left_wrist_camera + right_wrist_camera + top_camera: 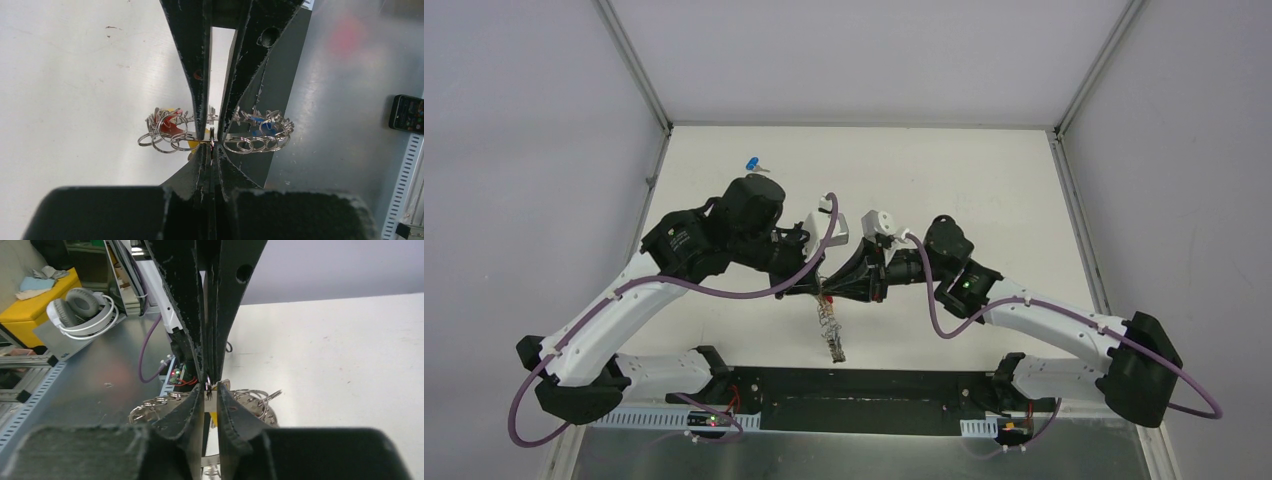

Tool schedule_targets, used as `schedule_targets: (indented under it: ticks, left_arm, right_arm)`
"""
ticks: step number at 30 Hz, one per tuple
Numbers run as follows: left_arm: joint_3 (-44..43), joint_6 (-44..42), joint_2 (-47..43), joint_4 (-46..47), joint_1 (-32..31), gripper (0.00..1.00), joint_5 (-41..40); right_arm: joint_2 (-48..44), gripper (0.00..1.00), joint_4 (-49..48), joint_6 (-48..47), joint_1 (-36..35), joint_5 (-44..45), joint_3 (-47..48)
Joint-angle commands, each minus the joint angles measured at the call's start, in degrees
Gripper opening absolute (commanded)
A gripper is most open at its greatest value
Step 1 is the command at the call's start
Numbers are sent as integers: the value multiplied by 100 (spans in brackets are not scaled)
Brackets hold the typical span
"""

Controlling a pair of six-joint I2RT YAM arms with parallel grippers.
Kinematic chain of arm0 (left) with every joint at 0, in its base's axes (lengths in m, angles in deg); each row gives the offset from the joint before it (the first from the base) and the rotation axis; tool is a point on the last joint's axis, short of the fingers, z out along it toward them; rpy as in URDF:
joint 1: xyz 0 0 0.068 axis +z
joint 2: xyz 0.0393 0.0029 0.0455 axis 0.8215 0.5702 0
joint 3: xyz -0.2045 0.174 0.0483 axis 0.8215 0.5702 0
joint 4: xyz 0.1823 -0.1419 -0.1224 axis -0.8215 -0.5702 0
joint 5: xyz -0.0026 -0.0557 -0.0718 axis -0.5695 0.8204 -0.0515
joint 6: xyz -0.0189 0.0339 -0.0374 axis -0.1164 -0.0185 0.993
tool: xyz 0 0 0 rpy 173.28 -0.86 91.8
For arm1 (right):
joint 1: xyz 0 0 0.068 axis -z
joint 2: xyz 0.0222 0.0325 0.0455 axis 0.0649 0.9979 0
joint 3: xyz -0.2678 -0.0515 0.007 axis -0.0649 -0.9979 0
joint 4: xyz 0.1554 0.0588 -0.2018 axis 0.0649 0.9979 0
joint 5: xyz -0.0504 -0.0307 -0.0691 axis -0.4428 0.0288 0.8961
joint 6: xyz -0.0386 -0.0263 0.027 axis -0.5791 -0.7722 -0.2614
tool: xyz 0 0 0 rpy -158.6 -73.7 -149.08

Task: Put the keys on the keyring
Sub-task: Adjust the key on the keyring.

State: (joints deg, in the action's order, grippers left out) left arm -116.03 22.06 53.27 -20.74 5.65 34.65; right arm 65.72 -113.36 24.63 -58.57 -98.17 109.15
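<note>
**Both grippers meet at the keyring over mid-table**

The keyring (260, 142) is a grey metal ring crowded with small silver loops and tiny silver keys. In the left wrist view it lies crosswise. Red and yellow plastic heads bunch on one side of the fingers and blue heads on the other. From above it reads as a thin silver string running from the point where the grippers meet toward the near edge. Whether its lower end touches the table (984, 180) I cannot tell. A lone blue key (754, 165) lies on the table at the far left, well apart from the ring and from both grippers.

The left arm (624, 300) rises from its near-left base, bends at the elbow and reaches right. The right arm (1044, 320) folds back at the near right, then stretches left. The two wrists face each other, tip to tip, a little near of the table's middle.

The left gripper (212, 150) has its jaws pressed together on the ring's wire, with the clusters fanning out on both sides. The right gripper (212, 390) comes in from the opposite side, its tips right at the same spot on the ring. Its jaws stand very narrow, with only a slit between them. A pale bit of metal and a touch of yellow show in that slit, but I cannot tell whether the jaws pinch anything.
</note>
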Motion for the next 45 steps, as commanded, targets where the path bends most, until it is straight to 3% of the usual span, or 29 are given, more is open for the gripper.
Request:
schedule_targets:
  ticks: [1,40,42,45]
  left_arm:
    - [-17,-18,-158,391,-60,0,175]
    - [124,92,-238,514,-60,0,291]
    - [124,84,-238,514,-56,0,299]
    - [148,85,-241,531,-52,0,316]
  right_arm:
    - [-214,22,-205,-81,-28,142,77]
    - [-231,22,107,-64,-27,79,258]
    - [-272,57,121,-99,-26,235,246]
    - [-315,63,121,-111,-26,297,250]
